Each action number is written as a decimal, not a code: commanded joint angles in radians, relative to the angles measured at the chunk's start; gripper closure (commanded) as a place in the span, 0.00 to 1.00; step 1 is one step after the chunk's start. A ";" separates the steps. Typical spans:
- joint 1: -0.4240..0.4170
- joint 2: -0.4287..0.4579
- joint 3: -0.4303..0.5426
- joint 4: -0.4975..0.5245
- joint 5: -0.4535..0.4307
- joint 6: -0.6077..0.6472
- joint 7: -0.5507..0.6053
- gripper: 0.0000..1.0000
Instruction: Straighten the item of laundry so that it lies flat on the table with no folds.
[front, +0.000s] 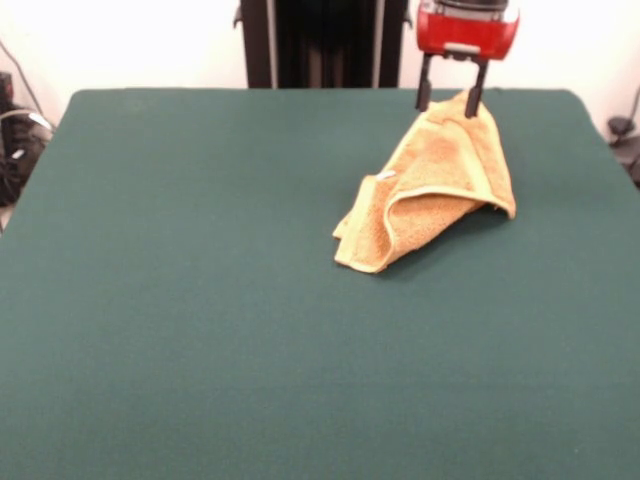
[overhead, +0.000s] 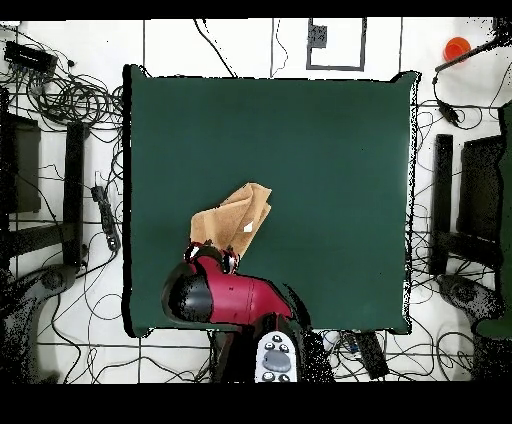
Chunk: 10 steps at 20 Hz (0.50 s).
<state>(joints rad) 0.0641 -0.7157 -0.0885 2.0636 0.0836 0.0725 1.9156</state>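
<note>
The item of laundry (front: 440, 190), an orange-tan towel with paler borders and a small white tag (front: 386, 176), sits on the green table (front: 200, 300) at the far right, loosely folded. In the front view its tip shows between the two black fingers of my gripper (front: 449, 100). The fingers stand well apart, so the gripper reads as open. From overhead the towel (overhead: 235, 218) lies just beyond the gripper (overhead: 211, 256), and the red arm covers its near end.
Bare green table (overhead: 330, 170) spreads widely around the towel. The table's far edge in the front view runs right behind the gripper. Cables and dark stands (overhead: 60, 200) lie on the floor around the table.
</note>
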 joint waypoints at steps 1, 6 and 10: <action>-0.035 0.018 0.138 0.074 -0.034 0.023 0.119 0.00; -0.051 0.015 0.140 0.071 -0.048 0.037 0.113 0.00; -0.091 0.013 0.149 0.072 -0.074 0.043 0.097 0.00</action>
<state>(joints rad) 0.0014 -0.7162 -0.0511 2.0658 0.0426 0.0725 1.9156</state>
